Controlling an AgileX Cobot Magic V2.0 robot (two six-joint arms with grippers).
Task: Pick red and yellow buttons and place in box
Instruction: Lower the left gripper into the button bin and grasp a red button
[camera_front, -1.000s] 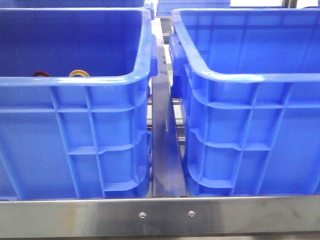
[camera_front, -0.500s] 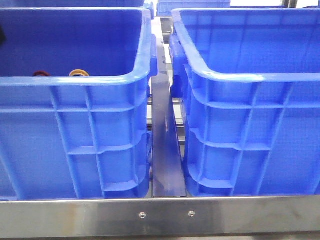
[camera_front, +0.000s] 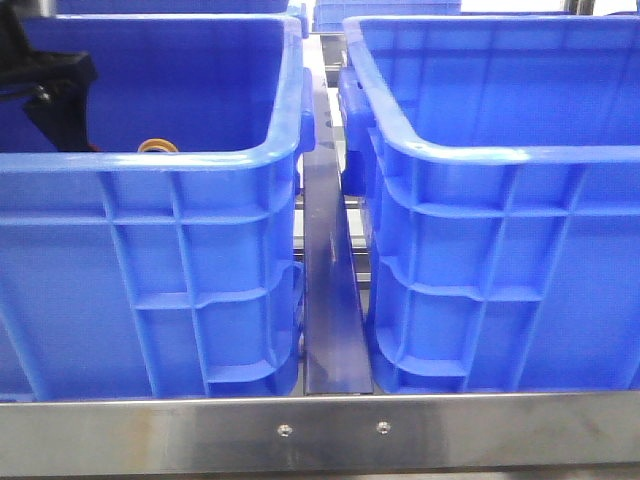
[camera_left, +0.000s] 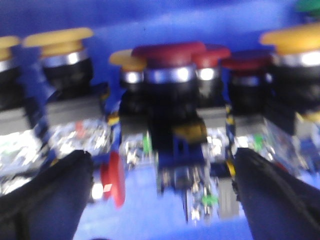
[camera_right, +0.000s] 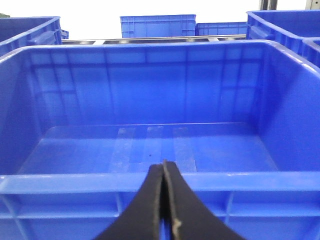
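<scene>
Front view: two blue crates stand side by side behind a steel rail (camera_front: 320, 432), with a dark metal strip (camera_front: 333, 300) running between them. The left arm (camera_front: 50, 90) reaches down into the left crate (camera_front: 200, 280) at its far left; its gripper is hidden below the rim here. Just right of the arm, the top of a yellow button (camera_front: 158, 147) shows above the near rim.

Left wrist view — blurred: the left gripper (camera_left: 160, 200) is spread wide, its two dark fingers (camera_left: 45, 200) well apart and holding nothing. Between and beyond them a row of push buttons stands upright on the crate floor. A red button (camera_left: 169, 55) with a silver collar stands central between the fingers, with more red caps just beside it. Yellow caps (camera_left: 57, 40) stand at either end of the row. One red button (camera_left: 113, 177) lies tipped on its side close to one finger. Whether any finger touches a button cannot be told from the blur.

Right wrist view: the right gripper (camera_right: 164, 200) is clenched, fingertips pressed together with nothing between them. It hangs at the near rim of the box (camera_right: 160, 182), the right-hand crate. No buttons lie on the visible floor of the box. More blue crates (camera_right: 157, 25) stand behind.
</scene>
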